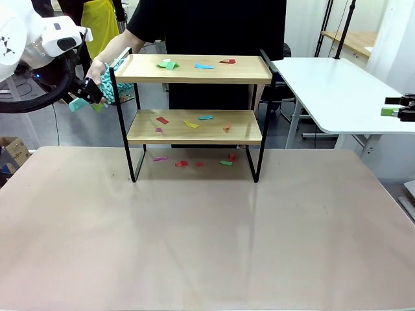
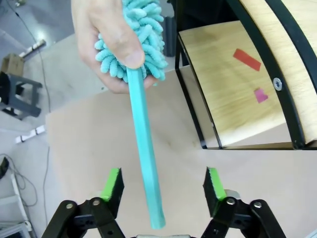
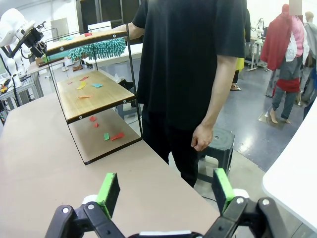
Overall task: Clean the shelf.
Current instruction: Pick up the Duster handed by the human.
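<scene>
The person's hand (image 2: 106, 39) grasps the duster (image 2: 143, 163) head at the left edge of the shelf (image 1: 194, 78), handle between the spread fingers of the left gripper (image 2: 163, 181).

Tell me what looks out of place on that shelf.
Small coloured scraps are scattered over the top board of the shelf. More lie on its lower board, and several on the table beneath it. They lie at random angles, like litter.

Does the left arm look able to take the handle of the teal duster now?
Probably yes. The handle lies between the open jaws of the left gripper, with nothing else there. The person's hand holds only the fluffy head, so the lower handle is free.
</scene>
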